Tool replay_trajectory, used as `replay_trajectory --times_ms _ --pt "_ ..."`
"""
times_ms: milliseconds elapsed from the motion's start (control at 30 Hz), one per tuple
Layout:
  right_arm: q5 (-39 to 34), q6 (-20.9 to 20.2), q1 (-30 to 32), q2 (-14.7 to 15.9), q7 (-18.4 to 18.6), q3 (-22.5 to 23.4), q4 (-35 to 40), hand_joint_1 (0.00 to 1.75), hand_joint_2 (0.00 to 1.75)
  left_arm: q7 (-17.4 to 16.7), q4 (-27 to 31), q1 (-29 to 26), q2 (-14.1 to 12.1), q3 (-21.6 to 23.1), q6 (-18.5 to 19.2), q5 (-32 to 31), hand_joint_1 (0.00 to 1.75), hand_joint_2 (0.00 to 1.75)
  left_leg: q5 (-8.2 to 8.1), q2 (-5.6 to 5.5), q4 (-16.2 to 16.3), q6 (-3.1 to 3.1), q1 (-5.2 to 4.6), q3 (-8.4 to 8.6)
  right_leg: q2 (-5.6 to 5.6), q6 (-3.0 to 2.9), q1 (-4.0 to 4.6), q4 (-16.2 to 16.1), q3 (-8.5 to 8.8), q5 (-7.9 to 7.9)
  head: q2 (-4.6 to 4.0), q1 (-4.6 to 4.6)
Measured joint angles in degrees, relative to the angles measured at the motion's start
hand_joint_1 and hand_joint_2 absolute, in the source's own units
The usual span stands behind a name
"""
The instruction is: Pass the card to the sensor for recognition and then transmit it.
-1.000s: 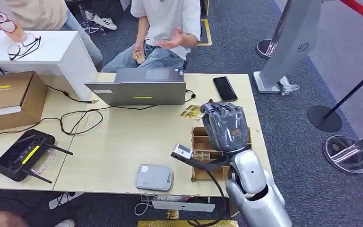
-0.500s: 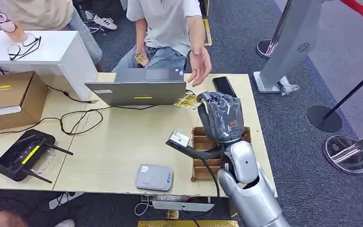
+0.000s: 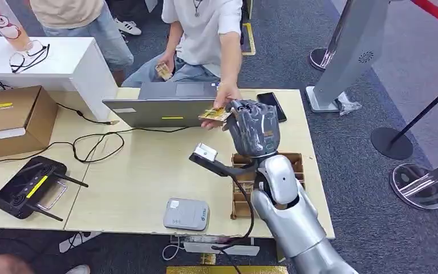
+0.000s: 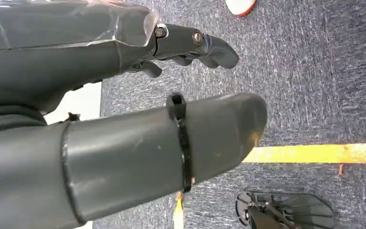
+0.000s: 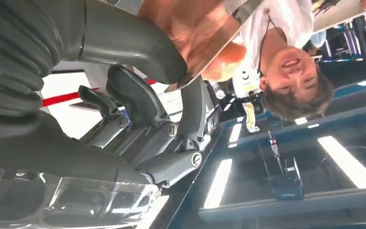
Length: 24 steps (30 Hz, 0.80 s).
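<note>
My right hand (image 3: 254, 130) is raised over the far side of the table (image 3: 148, 171) and pinches a gold card (image 3: 214, 115) between thumb and fingers. A seated person's hand (image 3: 226, 96) grips the same card from the far side. In the right wrist view the shiny card (image 5: 205, 52) lies under my thumb (image 5: 124, 38), with the person behind it. The grey card sensor (image 3: 186, 214) lies flat near the table's front edge. My left hand (image 4: 100, 62) hangs over carpet, fingers apart and holding nothing.
A wooden card box (image 3: 240, 191) sits under my right forearm. A laptop (image 3: 165, 108) and a black phone (image 3: 274, 105) lie at the far edge. A cardboard box (image 3: 11, 117), a black controller (image 3: 28, 188) and cables occupy the left. A second person stands far left.
My right hand rose from over the wooden box and carried the card toward the far edge. The person's hand came down and took hold of the card.
</note>
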<state>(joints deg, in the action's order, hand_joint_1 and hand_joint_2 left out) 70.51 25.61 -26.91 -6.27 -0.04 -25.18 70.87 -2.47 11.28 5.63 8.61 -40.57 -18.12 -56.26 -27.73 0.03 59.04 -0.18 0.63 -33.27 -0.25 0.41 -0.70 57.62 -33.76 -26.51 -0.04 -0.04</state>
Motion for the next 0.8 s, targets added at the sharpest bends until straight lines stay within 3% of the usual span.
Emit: replay_trajectory --times_ms 433,467,500,533,633,800 --pt "0.24 1.62 -6.84 -2.25 0.22 -1.60 -12.49 1.75 1.75 -1.64 0.00 0.89 0.50 0.00 -1.33 0.02 0.00 0.00 0.01 0.00 0.00 0.00 0.00 0.01 0.00 0.00 0.00 0.01 0.00 0.01 0.00 0.00" --pt "0.24 1.66 -7.11 -2.40 0.24 -1.68 -13.18 1.59 1.75 -1.64 0.00 0.90 0.57 0.00 -1.38 0.04 0.00 0.00 0.01 0.00 0.00 0.00 0.00 0.01 0.00 0.00 0.00 0.01 0.00 0.01 0.00 0.02" --pt "0.31 1.93 -7.42 -2.51 0.77 -1.73 -13.78 0.33 1.75 -0.92 0.00 0.90 0.63 0.00 -1.51 0.09 0.00 0.00 0.01 0.00 0.00 0.00 0.00 0.01 0.00 0.00 0.00 0.01 0.00 0.01 0.00 0.00" --pt "0.31 2.69 -7.74 -2.51 1.60 -1.75 -14.54 0.00 1.75 1.41 0.00 0.74 0.59 0.00 -1.75 0.20 0.00 0.00 0.01 0.00 0.00 0.00 0.00 0.01 0.00 0.00 0.00 0.00 0.00 0.01 0.00 -0.02" --pt "0.09 5.14 -7.90 -2.38 1.88 -1.75 -16.16 0.00 1.75 7.43 0.00 0.18 0.24 0.00 -1.86 0.74 0.00 0.00 0.00 0.01 0.00 0.00 0.00 0.01 0.02 0.00 0.00 0.00 -0.01 0.01 0.00 0.00" --pt "0.20 6.12 -7.90 -2.10 1.51 -1.75 -17.45 0.00 1.75 8.20 0.00 -0.23 -0.09 0.00 -2.41 0.96 0.00 0.00 0.00 0.00 0.00 0.00 0.00 0.01 0.00 0.00 0.00 0.00 -0.02 0.01 0.00 0.00"
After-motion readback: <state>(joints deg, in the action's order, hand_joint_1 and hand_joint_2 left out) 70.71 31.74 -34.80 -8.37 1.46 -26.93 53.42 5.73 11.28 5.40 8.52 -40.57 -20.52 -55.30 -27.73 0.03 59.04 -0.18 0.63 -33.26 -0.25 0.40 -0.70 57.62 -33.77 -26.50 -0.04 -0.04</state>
